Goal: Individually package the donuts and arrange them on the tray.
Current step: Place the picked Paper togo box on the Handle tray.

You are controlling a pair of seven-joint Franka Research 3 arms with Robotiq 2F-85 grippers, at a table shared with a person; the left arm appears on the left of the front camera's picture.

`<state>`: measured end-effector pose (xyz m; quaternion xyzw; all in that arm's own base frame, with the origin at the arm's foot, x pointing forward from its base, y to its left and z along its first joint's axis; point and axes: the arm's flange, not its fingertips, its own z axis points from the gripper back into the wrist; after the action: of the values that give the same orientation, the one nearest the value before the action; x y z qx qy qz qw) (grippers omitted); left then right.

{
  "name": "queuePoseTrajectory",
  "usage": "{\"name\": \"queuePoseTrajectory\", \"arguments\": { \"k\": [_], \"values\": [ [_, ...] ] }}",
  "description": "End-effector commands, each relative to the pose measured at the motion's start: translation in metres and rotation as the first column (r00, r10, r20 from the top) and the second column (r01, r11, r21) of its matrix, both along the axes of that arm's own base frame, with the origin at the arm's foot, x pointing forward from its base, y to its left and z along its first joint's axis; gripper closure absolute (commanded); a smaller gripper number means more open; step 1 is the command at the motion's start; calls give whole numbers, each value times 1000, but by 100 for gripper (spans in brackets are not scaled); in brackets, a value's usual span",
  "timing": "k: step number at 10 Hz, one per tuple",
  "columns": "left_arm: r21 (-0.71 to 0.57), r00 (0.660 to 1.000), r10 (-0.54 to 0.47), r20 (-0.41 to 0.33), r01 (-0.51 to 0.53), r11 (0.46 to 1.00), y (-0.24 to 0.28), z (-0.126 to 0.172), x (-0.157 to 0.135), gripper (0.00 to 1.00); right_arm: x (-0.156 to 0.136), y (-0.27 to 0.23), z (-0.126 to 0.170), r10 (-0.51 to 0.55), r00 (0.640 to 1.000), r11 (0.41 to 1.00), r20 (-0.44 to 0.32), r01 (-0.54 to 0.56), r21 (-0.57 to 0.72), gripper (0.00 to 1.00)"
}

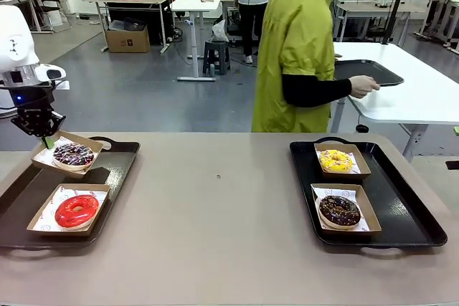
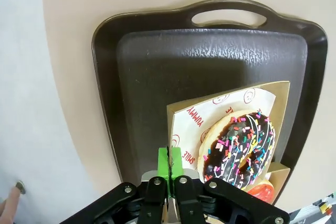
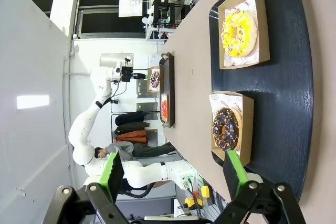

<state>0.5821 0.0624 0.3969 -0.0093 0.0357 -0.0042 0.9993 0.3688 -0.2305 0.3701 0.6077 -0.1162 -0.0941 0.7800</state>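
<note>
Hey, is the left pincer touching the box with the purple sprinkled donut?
Touching. In the left wrist view the left pincer is shut on the edge of the box holding the purple donut.

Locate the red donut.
Front view: the red donut sits in a cardboard tray on the left black tray, nearer the robot than the purple-iced donut.

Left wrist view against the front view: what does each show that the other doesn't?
Left wrist view alone: the left tool's green pads pressed together on the edge of the sprinkled donut's paper box, the box lifted above the dark tray.

Front view alone: the right-hand tray with the yellow donut and chocolate donut, and the person.

Both: the sprinkled donut and the red donut.
</note>
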Motion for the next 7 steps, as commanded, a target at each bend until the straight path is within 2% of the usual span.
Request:
{"name": "queuePoseTrajectory", "arguments": {
  "k": [1, 7],
  "values": [
    [-33, 1000, -4, -2, 4, 999, 11, -4, 13, 99, -4, 3, 2, -6, 1000, 1000, 10, 6, 2, 0],
    [-28, 1000, 7, -7, -8, 1000, 17, -18, 24, 99, -4, 3, 2, -6, 1000, 1000, 10, 6, 2, 0]
  ]
}}
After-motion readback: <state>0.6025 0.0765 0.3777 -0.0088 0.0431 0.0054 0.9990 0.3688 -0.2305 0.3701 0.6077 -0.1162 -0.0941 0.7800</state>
